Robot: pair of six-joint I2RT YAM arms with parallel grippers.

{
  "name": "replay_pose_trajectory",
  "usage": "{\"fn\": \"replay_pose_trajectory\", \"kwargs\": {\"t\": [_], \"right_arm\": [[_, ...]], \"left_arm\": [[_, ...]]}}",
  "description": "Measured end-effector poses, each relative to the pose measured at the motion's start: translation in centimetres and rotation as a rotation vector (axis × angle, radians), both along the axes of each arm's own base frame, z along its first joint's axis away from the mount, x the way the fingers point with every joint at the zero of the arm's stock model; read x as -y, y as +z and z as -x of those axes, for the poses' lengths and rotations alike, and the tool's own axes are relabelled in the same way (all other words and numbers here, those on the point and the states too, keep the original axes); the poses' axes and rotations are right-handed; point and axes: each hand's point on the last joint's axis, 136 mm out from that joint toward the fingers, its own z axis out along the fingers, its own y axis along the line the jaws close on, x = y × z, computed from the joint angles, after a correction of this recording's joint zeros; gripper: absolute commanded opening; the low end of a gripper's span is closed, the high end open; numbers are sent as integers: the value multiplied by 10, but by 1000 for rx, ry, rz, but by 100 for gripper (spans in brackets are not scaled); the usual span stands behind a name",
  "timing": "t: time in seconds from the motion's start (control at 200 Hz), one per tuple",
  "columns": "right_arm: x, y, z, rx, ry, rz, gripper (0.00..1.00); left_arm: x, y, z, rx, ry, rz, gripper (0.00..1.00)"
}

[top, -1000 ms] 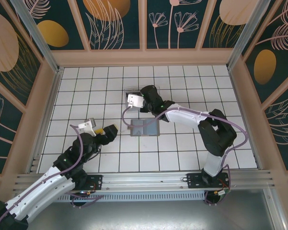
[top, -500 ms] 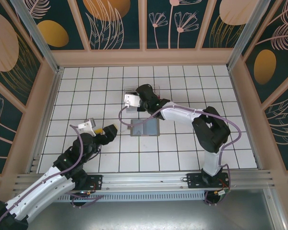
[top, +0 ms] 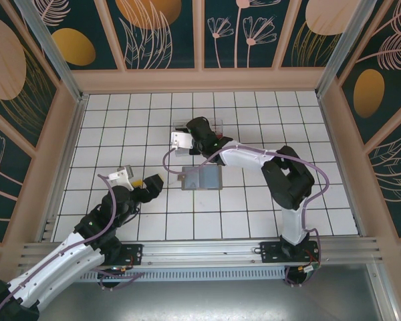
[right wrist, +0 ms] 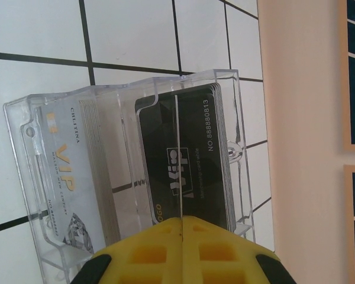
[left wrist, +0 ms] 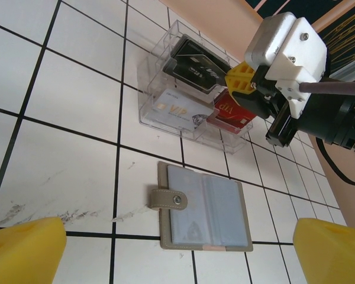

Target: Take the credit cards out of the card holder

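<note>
The right hand [right wrist: 181, 236], closed on 1 black credit card [left wrist: 229, 111] held edge-down just under its fingertips above the clear tray [left wrist: 141, 89], could wedge that card on a tray wall or flick it onto the desk [left wrist: 71, 94] if it lets go tilted, while the card holder [left wrist: 204, 207] lies flat just ahead of the wide-open left hand [top: 147, 182]

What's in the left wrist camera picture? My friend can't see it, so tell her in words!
A grey card holder lies open on the white tiled table, seen between the open yellow jaws of the left gripper. Behind it, the right gripper is shut on a black card over a clear tray holding black cards and a white card.
</note>
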Motion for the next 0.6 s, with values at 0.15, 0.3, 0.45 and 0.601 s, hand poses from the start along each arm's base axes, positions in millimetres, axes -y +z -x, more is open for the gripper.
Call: {"fn": "replay_pose_trajectory", "kwargs": {"t": [0.15,0.3,0.45,0.601], "right_arm": [[0,2,-2,6,-9,0,10],[0,2,-8,10,-41,-12,21],[-2,4,-20,27,-81,-30,24],[1,12,-30,60,-124,-54,26]], "left_arm": [[0,-1,0,-2,0,-2,99],[0,-1,0,-2,0,-2,98],[0,0,0,-1,0,-2,98],[-1,1,1,5,-1,0,98]]}}
